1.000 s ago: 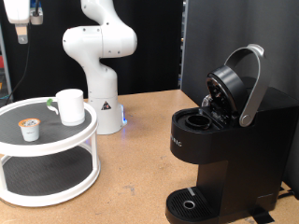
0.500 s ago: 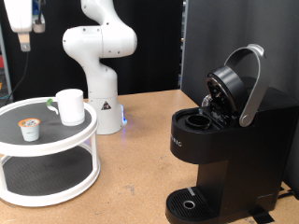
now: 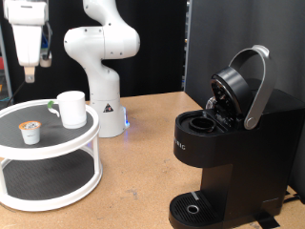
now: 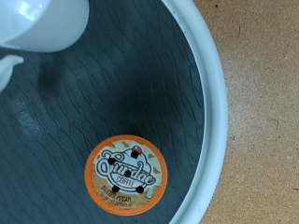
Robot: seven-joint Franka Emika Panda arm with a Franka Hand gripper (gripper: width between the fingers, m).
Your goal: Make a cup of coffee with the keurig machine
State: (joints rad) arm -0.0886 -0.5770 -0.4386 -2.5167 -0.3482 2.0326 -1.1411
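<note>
The white two-finger gripper (image 3: pixel 30 69) hangs high above the round white two-tier stand (image 3: pixel 84 130) at the exterior view's left; whether its fingers are parted cannot be told. On the stand's dark top sit the small white ceramic mug (image 3: pixel 70 109) and, just left of it, a tiny orange-lidded pod (image 3: pixel 31 133). The large black keurig machine (image 3: pixel 224 157) stands well apart on the right, its silver-grey handle (image 3: pixel 255 84) raised and lid open.

Gripper (image 3: pixel 30 69) raised, pointing down, seemingly empty

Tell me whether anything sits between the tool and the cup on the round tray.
Nothing visible does. The tool hangs in open air above the tiered tray, at the exterior view's left. The cup stands on the top tier with only the pod beside it, apart from it. The keurig machine, lid raised, stands far off at the right.
</note>
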